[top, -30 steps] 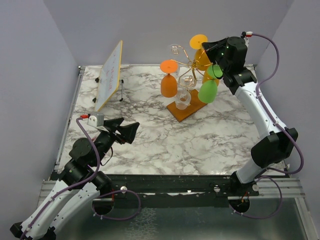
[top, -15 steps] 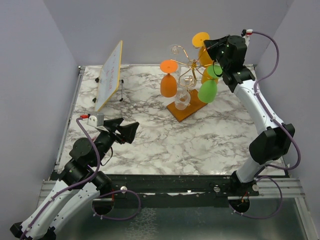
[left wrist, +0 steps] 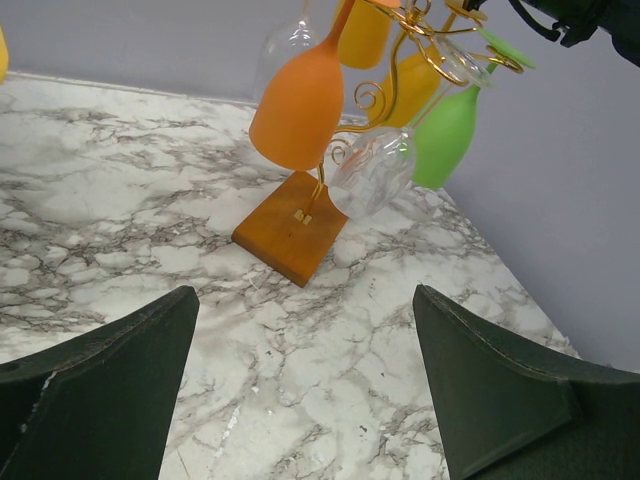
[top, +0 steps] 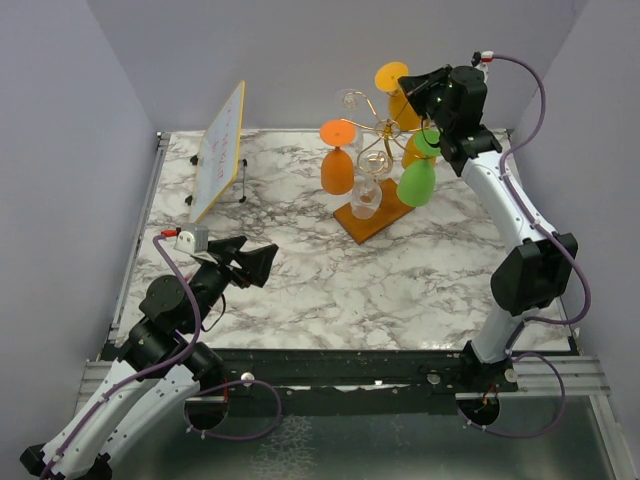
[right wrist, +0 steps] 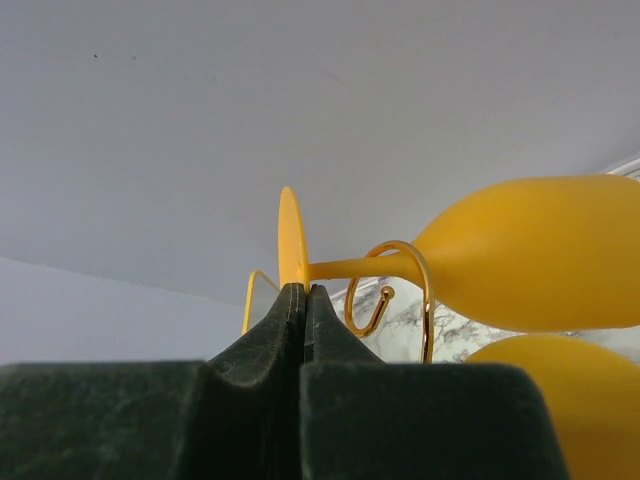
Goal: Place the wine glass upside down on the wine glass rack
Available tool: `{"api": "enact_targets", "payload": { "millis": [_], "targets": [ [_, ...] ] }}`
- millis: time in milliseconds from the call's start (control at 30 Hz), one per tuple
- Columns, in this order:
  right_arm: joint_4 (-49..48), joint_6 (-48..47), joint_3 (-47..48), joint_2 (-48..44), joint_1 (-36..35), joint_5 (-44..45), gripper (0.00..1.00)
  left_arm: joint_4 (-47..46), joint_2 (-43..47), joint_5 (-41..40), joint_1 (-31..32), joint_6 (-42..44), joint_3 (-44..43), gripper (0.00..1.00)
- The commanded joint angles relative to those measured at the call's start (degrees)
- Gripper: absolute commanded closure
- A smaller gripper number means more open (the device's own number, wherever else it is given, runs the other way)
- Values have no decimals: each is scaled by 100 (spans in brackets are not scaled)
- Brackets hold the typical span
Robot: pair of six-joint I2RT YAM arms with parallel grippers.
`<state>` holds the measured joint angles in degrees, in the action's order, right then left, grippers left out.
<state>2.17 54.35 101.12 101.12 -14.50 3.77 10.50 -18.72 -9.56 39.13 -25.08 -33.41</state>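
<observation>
A yellow wine glass [top: 404, 110] hangs upside down at the back right of the wine glass rack [top: 374, 150], its round foot [top: 392, 77] uppermost. My right gripper [top: 416, 88] is shut on the rim of that foot [right wrist: 291, 240]. In the right wrist view my right gripper [right wrist: 305, 288] pinches the disc, and the glass stem runs through a gold wire hook [right wrist: 426, 290] to the yellow bowl [right wrist: 530, 255]. My left gripper [top: 262, 262] stands open and empty well above the marble, far from the rack; the left wrist view shows the left gripper [left wrist: 305, 295] facing the rack's wooden base [left wrist: 290, 225].
The rack also carries an orange glass [top: 338, 170], a green glass [top: 416, 183], two clear glasses [top: 365, 197] and another yellow glass [top: 418, 152]. A tilted whiteboard [top: 218, 150] stands at the back left. Grey walls close in behind and on both sides.
My right gripper has shifted a little left and back, carrying the yellow glass's foot along the rack arm. The left arm has stayed still.
</observation>
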Motion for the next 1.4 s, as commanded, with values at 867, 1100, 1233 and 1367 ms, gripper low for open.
{"api": "enact_targets", "payload": {
  "millis": [867, 1100, 1233, 1367],
  "targets": [
    [705, 480, -123, -540, 47, -935, 46, 82, -132, -60, 19, -149, -153, 11],
    [1057, 550, -128, -680, 45, -1249, 41, 136, -266, -68, 15, -164, -247, 11],
    [1029, 577, -280, -827, 47, -1371, 40, 153, -289, -68, 20, -171, -268, 11],
    [839, 561, -490, -1113, 49, -1457, 40, 220, -307, -72, 15, -173, -321, 11]
  ]
}}
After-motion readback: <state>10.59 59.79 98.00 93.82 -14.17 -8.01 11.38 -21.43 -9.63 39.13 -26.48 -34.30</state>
